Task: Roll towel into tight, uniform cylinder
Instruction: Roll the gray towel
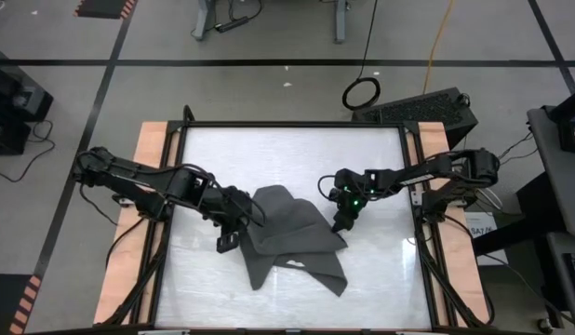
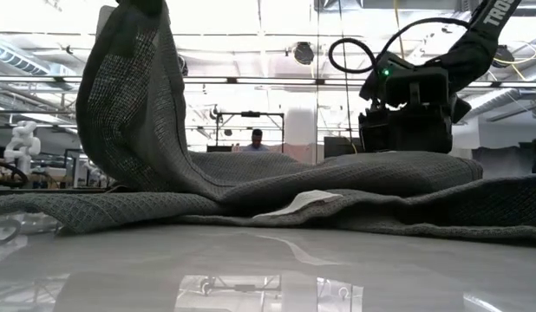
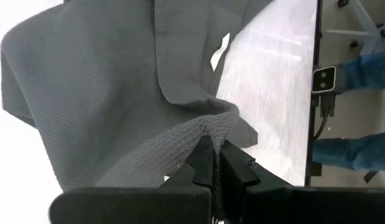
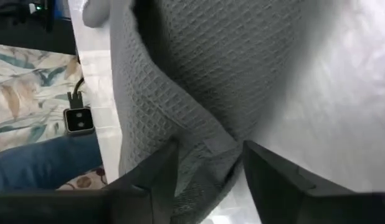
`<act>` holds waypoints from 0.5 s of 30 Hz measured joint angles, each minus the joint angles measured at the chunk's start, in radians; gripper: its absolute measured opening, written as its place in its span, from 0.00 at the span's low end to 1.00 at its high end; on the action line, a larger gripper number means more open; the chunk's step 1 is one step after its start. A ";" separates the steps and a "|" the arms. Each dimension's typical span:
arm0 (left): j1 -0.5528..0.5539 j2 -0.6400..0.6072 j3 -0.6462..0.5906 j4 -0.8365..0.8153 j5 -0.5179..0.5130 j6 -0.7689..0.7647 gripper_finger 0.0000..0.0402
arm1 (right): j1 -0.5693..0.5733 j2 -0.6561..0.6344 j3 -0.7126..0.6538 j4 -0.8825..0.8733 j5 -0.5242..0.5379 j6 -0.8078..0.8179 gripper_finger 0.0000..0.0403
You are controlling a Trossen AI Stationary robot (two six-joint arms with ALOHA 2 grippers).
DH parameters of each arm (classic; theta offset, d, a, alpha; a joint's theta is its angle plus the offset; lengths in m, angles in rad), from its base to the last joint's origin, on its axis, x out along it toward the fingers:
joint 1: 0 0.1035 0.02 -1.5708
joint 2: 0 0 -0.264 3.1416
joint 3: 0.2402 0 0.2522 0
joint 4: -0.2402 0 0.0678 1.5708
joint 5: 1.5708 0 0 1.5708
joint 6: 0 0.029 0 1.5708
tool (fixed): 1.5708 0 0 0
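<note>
Over on the left side of the glossy white tabletop [image 1: 213, 158], the left claw [image 1: 227, 240] is clamped tight on an edge of the plain dark charcoal-grey waffle-weave towel [image 1: 292, 244]. The left wrist view shows the cloth pinched between the two fingers [image 3: 202, 165], and the low view shows that end hoisted up like a tent while the rest lies flat.

Middle of the tabletop: the towel sits in a crumpled, roughly triangular heap with overlapping folds, its small white tag [image 2: 300, 203] lying on the low front layer. No roll has started that I can see.

Right side: the right claw [image 1: 342, 221] is down at the towel's right edge. Its fingers [image 4: 156, 175] stand partly apart with fabric bunched between them. Looks like they straddle the cloth, but I honestly can't tell if it's actually gripped or not.

What could go wrong, my guess: the folds are uneven, so rolling from this shape would give a lumpy cone, not a tight cylinder. If the right claw closes on only one layer, the rest will drag and bunch. And with the left end lifted so high, pulling could slide the whole thing across that slick surface.

Containers: none in view, nothing to report there.
</note>
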 joint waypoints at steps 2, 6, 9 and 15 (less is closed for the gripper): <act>0.000 0.000 0.000 0.000 -0.019 0.000 0.01 | 0.000 0.000 0.000 -0.005 0.023 0.008 0.32; 0.000 0.000 0.000 0.000 -0.027 0.000 0.01 | 0.002 0.000 0.000 0.008 0.046 0.046 0.11; 0.000 0.000 0.000 0.000 -0.029 0.000 0.01 | 0.003 0.000 0.000 0.044 0.011 0.062 0.02; 0.000 0.000 0.000 -0.003 -0.030 0.000 0.01 | 0.042 -0.086 0.007 0.116 -0.079 0.136 0.00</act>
